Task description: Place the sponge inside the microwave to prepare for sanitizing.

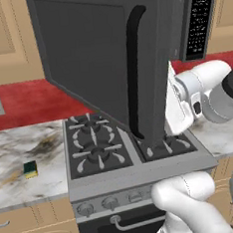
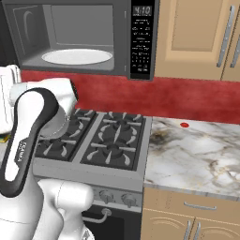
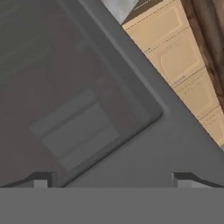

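Sponge (image 1: 30, 169) on surface (image 1: 14, 182) — likely light, soft, pinch its yellow sides; gripper (image 3: 111, 181) spread apart, empty, near microwave (image 2: 79, 37) door (image 1: 99, 65).

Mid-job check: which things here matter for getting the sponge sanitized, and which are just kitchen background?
For the job:
- sponge, on the counter left of the stove
- microwave, door swung open, turntable plate bare
- gripper, fingers apart

Background:
- gas stove
- cabinets
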Controlling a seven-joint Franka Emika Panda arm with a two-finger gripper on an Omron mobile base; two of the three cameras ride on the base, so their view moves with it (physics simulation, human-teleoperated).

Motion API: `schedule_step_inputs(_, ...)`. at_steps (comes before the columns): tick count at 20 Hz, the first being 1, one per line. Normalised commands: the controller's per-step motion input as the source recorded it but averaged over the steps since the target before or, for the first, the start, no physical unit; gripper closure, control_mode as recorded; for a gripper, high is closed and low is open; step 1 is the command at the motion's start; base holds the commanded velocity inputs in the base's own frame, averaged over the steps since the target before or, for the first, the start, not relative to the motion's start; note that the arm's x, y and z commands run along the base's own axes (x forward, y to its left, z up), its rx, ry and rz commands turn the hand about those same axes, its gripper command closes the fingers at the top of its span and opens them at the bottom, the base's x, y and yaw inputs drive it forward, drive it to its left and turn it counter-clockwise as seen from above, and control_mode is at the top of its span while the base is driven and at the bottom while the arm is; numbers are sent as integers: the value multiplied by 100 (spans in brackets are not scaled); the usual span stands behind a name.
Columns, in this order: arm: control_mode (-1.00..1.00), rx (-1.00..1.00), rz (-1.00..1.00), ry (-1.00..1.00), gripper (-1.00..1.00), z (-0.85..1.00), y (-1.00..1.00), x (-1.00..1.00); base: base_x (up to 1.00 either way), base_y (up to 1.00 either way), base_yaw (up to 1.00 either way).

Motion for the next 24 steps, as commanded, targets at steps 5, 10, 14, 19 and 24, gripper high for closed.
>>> schedule_step_inputs(5, -100, 0, -17, -1, -100, -3, 47, -21, 0, 0, 0)
schedule_step_inputs(10, -100, 0, -21, 0, -100, -3, 45, -3, 0, 0, 0)
schedule_step_inputs(14, -100, 0, -22, 0, -100, -9, 50, -3, 0, 0, 0)
schedule_step_inputs(19, -100, 0, -20, 0, -100, -13, 51, -1, 0, 0, 0)
schedule_step_inputs(24, -100, 0, -15, 3, -100, -7, 45, 0, 0, 0, 0)
